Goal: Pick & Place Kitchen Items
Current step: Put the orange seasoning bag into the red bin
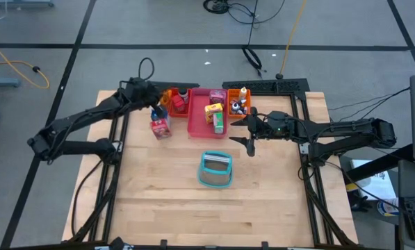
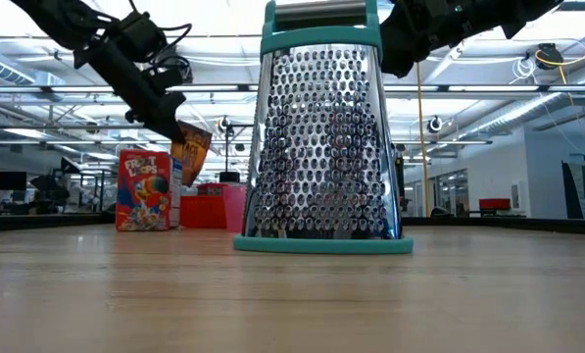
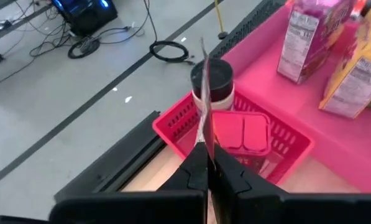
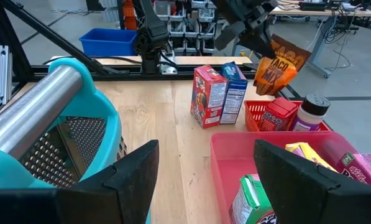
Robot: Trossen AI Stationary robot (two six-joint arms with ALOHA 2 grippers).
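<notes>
My left gripper (image 1: 158, 107) is shut on an orange taco-mix packet (image 4: 275, 70), above a red tray (image 3: 284, 140) that holds a black-lidded jar (image 3: 212, 78) and a red box (image 3: 241, 132). A red carton (image 1: 160, 127) and a blue carton stand side by side on the table beside that tray. The pink tray (image 1: 199, 121) holds yellow-pink and green cartons (image 1: 215, 116). The orange tray (image 1: 239, 110) holds small items. My right gripper (image 1: 249, 135) is open and hovers between the pink tray and the teal grater (image 1: 215, 169), touching nothing. My left gripper pinches the taco-mix packet between its two fingers by the upper edge (image 4: 264, 51), coming from above. The packet hangs tilted below the fingers (image 2: 160, 108), clear of the red tray. In the left wrist view it shows edge-on (image 3: 204, 140), rising from between the fingertips.
The teal grater (image 2: 321, 137) stands upright near the table's middle, close to my right gripper. The three trays sit in a row along the far edge. Bare wood (image 1: 151, 194) lies toward the near edge. Black frame rails (image 1: 117, 139) run along both sides.
</notes>
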